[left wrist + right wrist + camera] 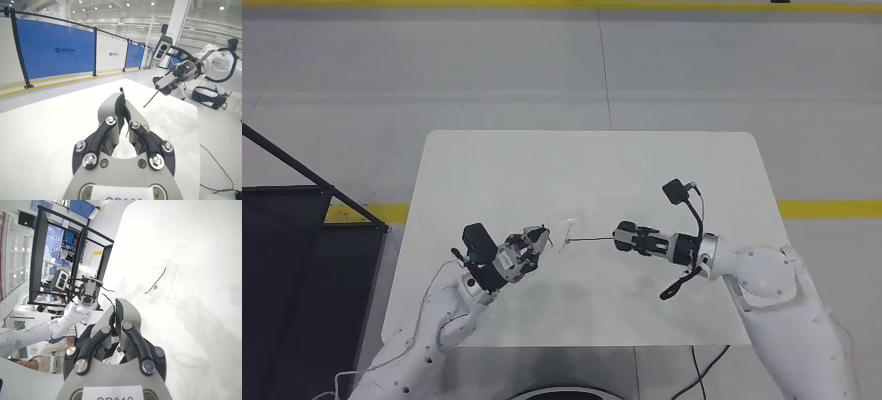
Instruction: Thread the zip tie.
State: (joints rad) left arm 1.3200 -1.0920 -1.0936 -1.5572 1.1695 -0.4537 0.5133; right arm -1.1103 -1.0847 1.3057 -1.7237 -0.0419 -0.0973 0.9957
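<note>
My left gripper [541, 239] [122, 97] hovers over the white table [642, 170], shut on a black zip tie. The tie's small square head [121, 89] pokes out above the fingertips and its tail [127, 132] hangs below the pads. Facing it a short gap away, my right gripper [619, 238] [114, 306] [158, 88] is shut on a thin black zip tie strand [590, 238] [150, 99]. The strand's free tip points toward the left gripper [91, 282] without touching it. I cannot tell whether both pieces belong to one tie.
A small clear box [174, 265] [569, 225] stands on the table below the two grippers, with another black tie [157, 281] lying in it. A black frame stands off the table's left side.
</note>
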